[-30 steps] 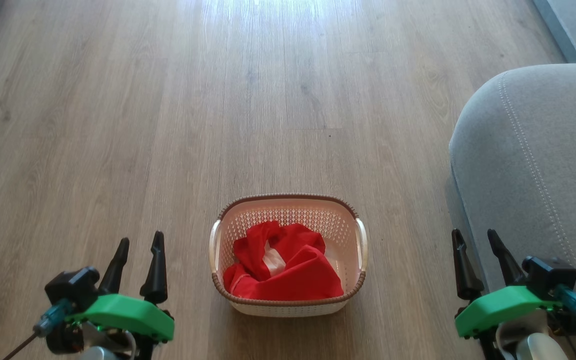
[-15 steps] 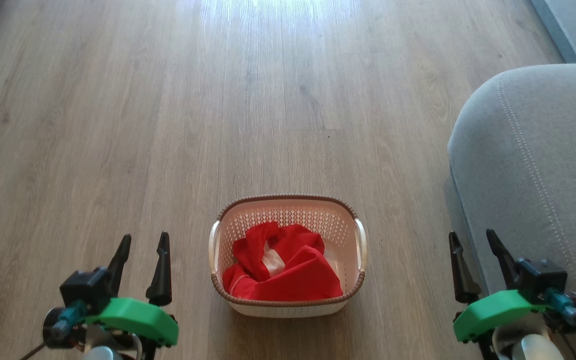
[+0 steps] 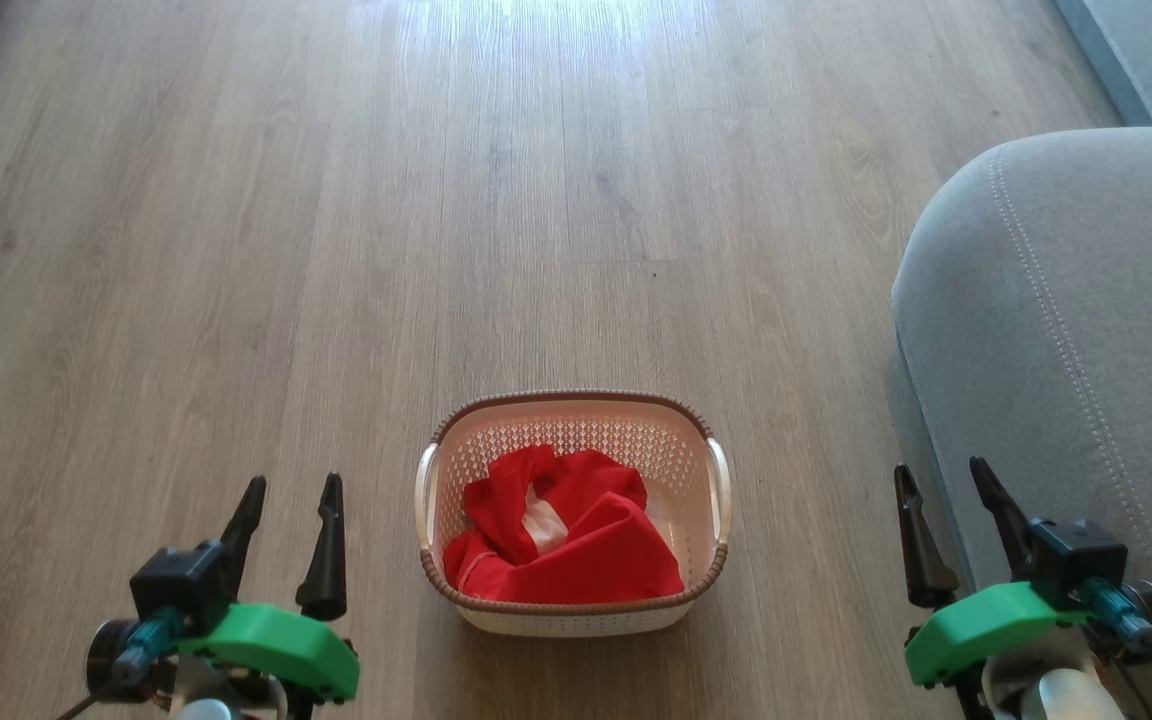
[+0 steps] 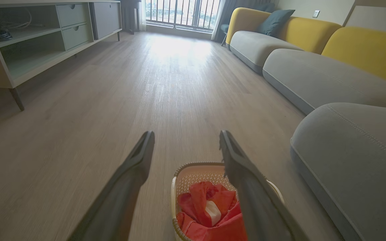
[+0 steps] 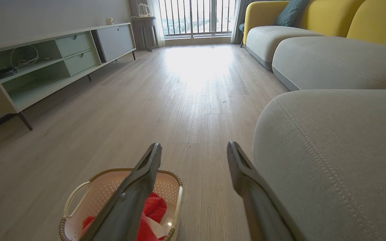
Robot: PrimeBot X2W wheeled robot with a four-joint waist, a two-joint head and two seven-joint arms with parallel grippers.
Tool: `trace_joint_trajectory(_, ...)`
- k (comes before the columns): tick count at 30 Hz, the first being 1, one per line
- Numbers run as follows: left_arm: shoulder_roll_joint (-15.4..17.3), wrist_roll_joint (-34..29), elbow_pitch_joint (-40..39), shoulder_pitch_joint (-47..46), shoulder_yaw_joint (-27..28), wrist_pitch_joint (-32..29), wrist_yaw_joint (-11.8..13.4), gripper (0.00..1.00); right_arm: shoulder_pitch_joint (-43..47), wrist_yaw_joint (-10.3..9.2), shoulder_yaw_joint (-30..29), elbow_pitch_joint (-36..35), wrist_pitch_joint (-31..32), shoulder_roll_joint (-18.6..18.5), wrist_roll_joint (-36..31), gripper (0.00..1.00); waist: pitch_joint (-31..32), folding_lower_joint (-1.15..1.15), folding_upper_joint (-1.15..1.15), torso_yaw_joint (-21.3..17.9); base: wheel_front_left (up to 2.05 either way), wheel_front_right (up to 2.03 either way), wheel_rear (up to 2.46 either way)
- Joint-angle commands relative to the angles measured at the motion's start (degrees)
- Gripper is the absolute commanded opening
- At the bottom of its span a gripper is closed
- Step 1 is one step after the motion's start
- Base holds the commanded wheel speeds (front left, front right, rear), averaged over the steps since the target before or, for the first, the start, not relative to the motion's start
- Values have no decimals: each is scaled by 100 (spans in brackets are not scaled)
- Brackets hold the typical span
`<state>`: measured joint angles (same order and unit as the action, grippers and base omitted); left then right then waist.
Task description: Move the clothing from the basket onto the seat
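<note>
The red clothing [image 3: 566,540] with a white panel lies crumpled inside the cream perforated basket [image 3: 576,415], which stands on the wooden floor between my arms. The same clothing [image 4: 209,211] and basket [image 4: 193,169] appear low in the left wrist view, and the basket [image 5: 102,187] again at the lower left of the right wrist view. My left gripper [image 3: 293,487] hangs open to the basket's left, empty. My right gripper [image 3: 941,475] is open and empty to the basket's right, close beside the grey seat [image 3: 1086,320]. The seat [image 5: 333,157] bulks large at the right.
Beyond the near seat runs a grey and yellow sofa [image 4: 313,73] along the right. A low pale cabinet [image 5: 45,63] with shelves and drawers lines the left wall. Wooden floor [image 3: 496,200] stretches ahead toward a bright window.
Both grippers have sunk slightly lower in the head view and the left one has edged right. The clothing and basket lie as before.
</note>
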<state>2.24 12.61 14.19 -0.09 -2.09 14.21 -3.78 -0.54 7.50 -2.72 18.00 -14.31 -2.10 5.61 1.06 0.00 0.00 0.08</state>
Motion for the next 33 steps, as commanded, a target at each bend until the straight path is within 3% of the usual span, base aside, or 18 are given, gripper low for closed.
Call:
trace_joint_trajectory(1, 64, 11, -136, -191, 168, 79, 29, 100, -190, -1, 166, -164, -69, -77, 39, 100, 0, 0, 0, -1, 0, 0, 0)
trace_joint_trajectory(17, 64, 6, -159, -323, 223, 79, -4, 100, -298, -1, 197, -383, -69, -77, 35, 100, -352, 0, 0, -45, 0, 0, 0)
trace_joint_trajectory(26, 64, -68, -241, -1053, 144, 79, -120, 100, -863, -1, 139, -800, -69, -77, 113, 100, -1692, 0, 0, -223, 0, 0, 0)
trace_joint_trajectory(33, 138, -327, 158, -2001, -395, 79, -296, 100, -1526, -1, 170, -1089, -69, -77, 300, 100, -2859, 0, 0, -564, 0, 0, 0)
